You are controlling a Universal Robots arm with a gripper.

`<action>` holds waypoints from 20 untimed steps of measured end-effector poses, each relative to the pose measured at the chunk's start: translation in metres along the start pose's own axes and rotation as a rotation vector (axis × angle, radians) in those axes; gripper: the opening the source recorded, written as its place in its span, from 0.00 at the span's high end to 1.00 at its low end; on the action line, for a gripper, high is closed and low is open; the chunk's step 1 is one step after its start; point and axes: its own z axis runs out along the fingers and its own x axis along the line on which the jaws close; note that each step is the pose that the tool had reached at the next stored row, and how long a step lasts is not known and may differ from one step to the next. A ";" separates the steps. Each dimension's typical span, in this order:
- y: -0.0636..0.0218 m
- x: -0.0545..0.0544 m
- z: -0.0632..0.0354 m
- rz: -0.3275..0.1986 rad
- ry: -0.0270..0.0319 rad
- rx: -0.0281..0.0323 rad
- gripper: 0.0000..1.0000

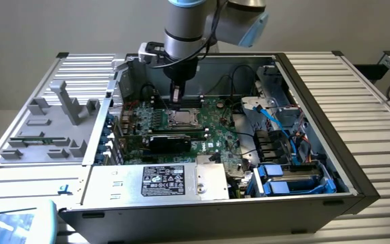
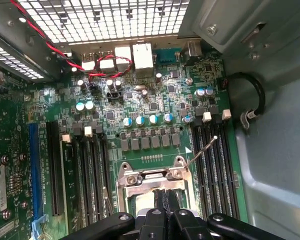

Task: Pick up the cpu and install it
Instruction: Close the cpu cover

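The pincer [image 1: 175,103] is clenched, fingers pressed together and grasping nothing, poised just above the socket frame [image 2: 150,179]. The cpu [image 1: 179,120] lies flat in that socket on the motherboard [image 2: 155,107], silver top upward; being square, it shows no long axis. The label on the silver box [image 1: 161,181] is too small to read.

Arm reaching down, pincer pressed together over the socket frame.
The silver-and-blue arm [image 1: 188,25] is standing nearly upright above the socket frame [image 1: 181,120], its wrist pointing straight down. The pincer [image 1: 175,101] is hanging just above that frame. In the wrist view, its two black fingers [image 2: 161,205] are lying tight against each other, directly over the frame.
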 end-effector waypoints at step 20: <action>0.0014 0.006 0.0224 0.069 -0.0026 -0.0328 0.88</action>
